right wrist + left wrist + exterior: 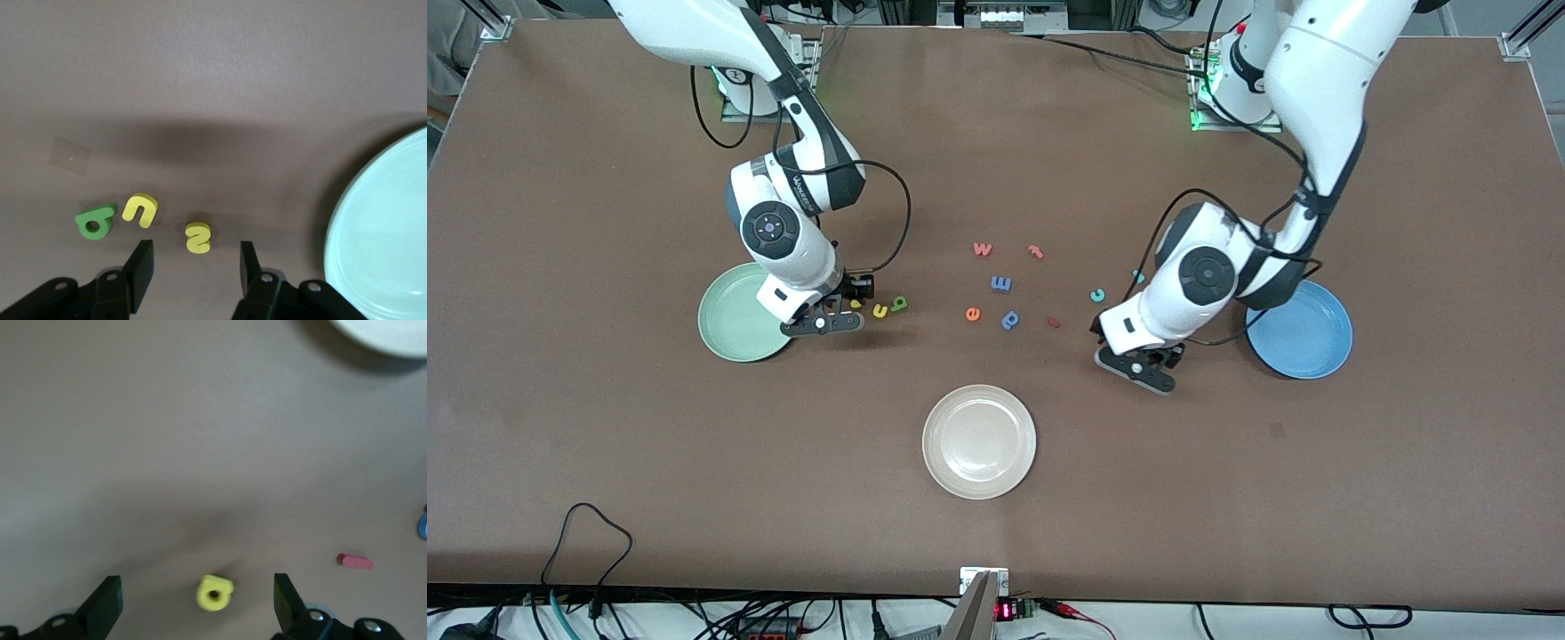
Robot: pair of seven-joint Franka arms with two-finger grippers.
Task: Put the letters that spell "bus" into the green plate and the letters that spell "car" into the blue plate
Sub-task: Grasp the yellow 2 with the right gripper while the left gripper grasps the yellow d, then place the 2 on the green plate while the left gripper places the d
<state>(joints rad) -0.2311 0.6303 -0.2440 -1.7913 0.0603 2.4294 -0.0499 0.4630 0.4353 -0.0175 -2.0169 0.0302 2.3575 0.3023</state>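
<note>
1. The right gripper [193, 267] is working low over the table just beside the green plate [729, 333]; its jaws are standing part-open on either side of the yellow "s" [198, 238], not yet touching it.
2. To do this step well, the fingers should be centring on the "s" alone before pinching (the yellow "u" [141, 209] and the green "b" [95, 223] are lying just beside it); a skewed closure risks nudging the "u".
3. The left gripper [197, 607] is hanging over the table beside the blue plate [1303, 342], jaws wide open, with the yellow "a" [214, 593] lying between them; a square descent is advisable, since the letter is small and may slip aside.
4. The teal "c" [1098, 294] is lying on the table farther from the front camera than the left gripper; the teal "r" [1137, 276] is showing only partly past the left arm.
5. The green plate and the blue plate are both showing no letters inside; the off-white plate [979, 442], nearest the front camera, is likewise holding nothing.
</note>
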